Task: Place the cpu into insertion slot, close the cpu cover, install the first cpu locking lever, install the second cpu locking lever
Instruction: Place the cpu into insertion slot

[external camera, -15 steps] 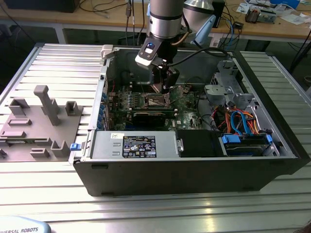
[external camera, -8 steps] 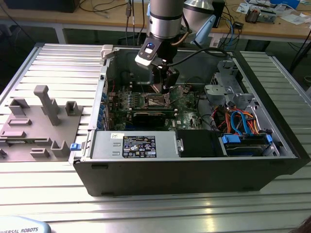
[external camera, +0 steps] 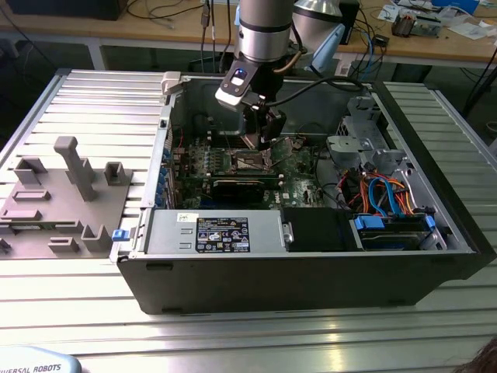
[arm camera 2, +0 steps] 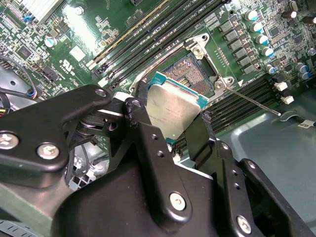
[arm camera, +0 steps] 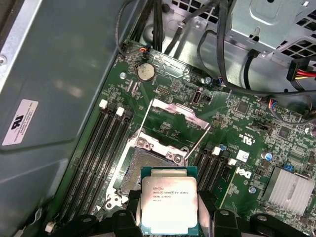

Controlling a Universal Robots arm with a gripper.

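Pincer [arm camera 2: 170, 121] clamped on two edges of cpu [arm camera: 169, 200], silver top facing up. Slot [arm camera: 148, 165] lies bare just ahead of the tips, cpu not yet seated. Cover [arm camera: 177, 113] stands flipped open beyond slot, farther from pincer.

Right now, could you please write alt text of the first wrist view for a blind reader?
The end effector holds the cpu by the open insertion slot on a green motherboard, the cpu cover swung open beyond it.

light: bright, overhead | glare: cpu [arm camera 2: 174, 112] top, table [external camera: 311, 342] ribs | shadow: dim case [external camera: 225, 128] interior
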